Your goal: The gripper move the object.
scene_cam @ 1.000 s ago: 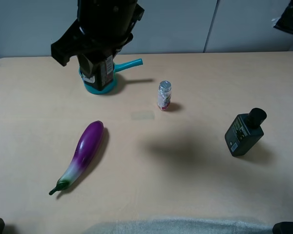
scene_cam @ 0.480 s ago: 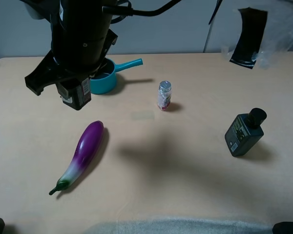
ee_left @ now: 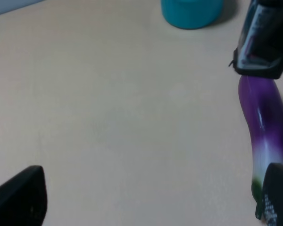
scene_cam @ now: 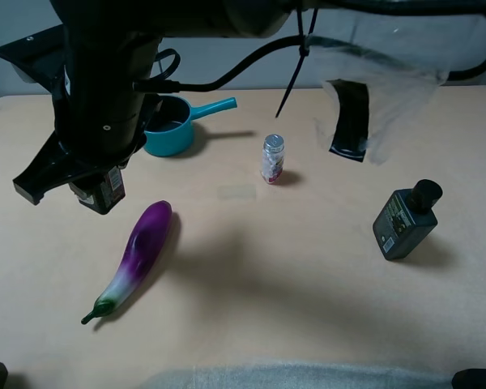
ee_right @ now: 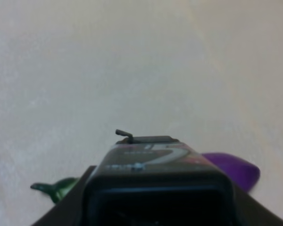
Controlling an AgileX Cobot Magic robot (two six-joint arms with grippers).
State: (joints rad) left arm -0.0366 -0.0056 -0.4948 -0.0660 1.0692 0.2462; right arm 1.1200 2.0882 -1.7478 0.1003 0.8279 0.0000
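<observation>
My right gripper reaches across to the left side of the table and is shut on the small black boxy bottle with a white-and-red label. It holds the bottle above the table, just beyond the purple eggplant's tip. The right wrist view shows the bottle clamped in the dark jaws, with the eggplant behind it. The left wrist view shows the held bottle hanging over the eggplant. My left gripper is open and empty, high over bare table.
A purple eggplant lies front left. A teal pot with a handle stands at the back. A clear shaker stands mid-table and a dark-green bottle at the right. Plastic wrap hangs from the arm.
My right gripper has carried the black bottle from the teal pot toward the front left, and it now hangs near the eggplant's tip. The other objects have not moved.
</observation>
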